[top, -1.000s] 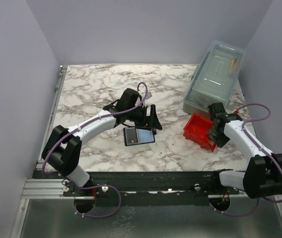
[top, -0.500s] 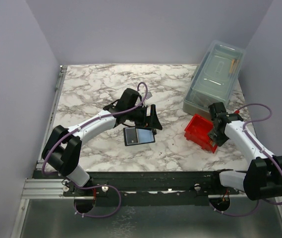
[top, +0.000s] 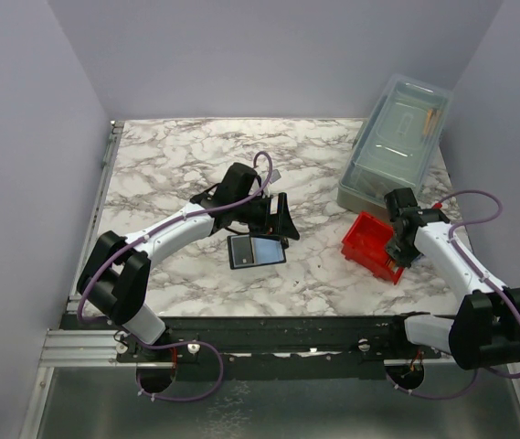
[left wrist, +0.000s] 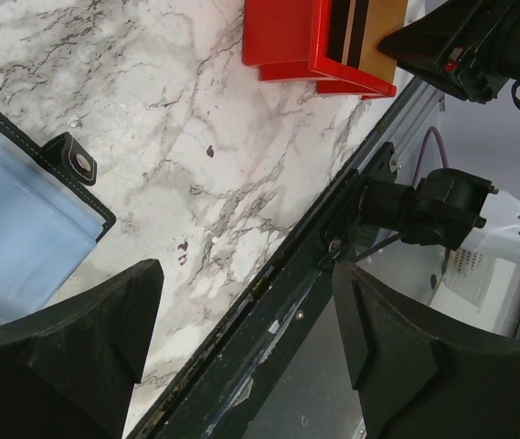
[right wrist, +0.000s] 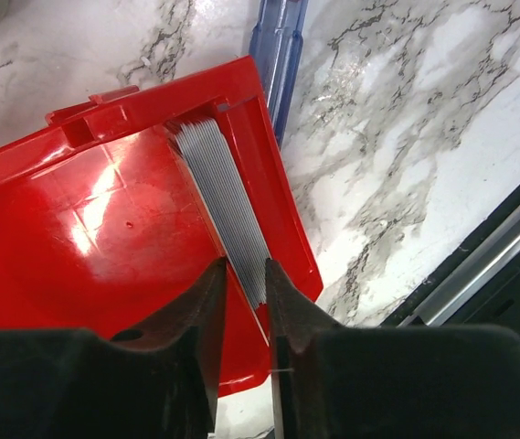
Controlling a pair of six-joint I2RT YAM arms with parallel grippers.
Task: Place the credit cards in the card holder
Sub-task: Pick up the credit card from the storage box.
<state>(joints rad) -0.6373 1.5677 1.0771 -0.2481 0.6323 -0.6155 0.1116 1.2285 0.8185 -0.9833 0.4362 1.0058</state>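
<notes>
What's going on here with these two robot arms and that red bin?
The right gripper is down in the red bin, its jaws close on either side of a stack of credit cards standing on edge. Whether it grips them yet is unclear. The left gripper hangs open beside the card holder, which lies opened out on the marble table.

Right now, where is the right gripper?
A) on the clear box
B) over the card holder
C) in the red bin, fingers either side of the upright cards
C: the right wrist view shows the right gripper straddling the credit cards standing edge-on inside the red bin.
</notes>
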